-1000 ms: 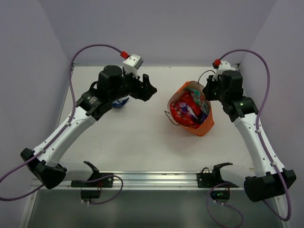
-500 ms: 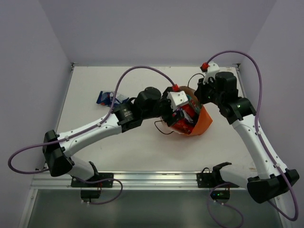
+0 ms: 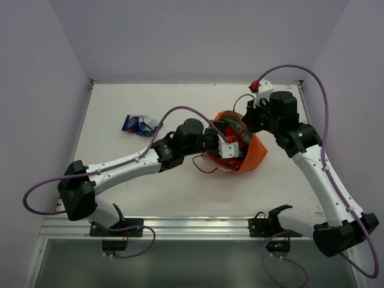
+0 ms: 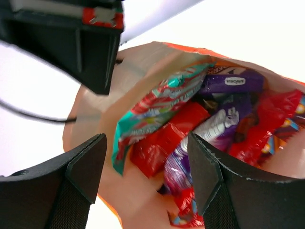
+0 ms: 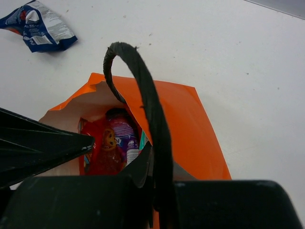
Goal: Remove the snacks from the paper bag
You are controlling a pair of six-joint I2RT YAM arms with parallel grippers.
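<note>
The orange paper bag (image 3: 255, 153) lies tilted at the table's right middle, its mouth toward the left. My right gripper (image 3: 249, 118) is shut on its dark cord handle (image 5: 143, 95) and the rim of the paper bag (image 5: 190, 119). My left gripper (image 4: 147, 162) is open at the bag's mouth, and its fingers (image 4: 88, 162) straddle the snacks inside without touching them. Those snacks are a teal packet (image 4: 157, 102), a red packet (image 4: 167, 138), a purple packet (image 4: 231, 82) and a magenta one (image 4: 209, 131). A blue packet (image 3: 139, 125) lies outside on the table.
The blue packet (image 5: 40, 28) rests at the back left, apart from both arms. A loose cord handle (image 3: 201, 168) trails on the table in front of the bag. The left arm stretches across the table's middle toward the bag.
My left arm has swung from the back left across to the bag's mouth and stayed open. The bag has tipped slightly. The right gripper keeps its hold.
</note>
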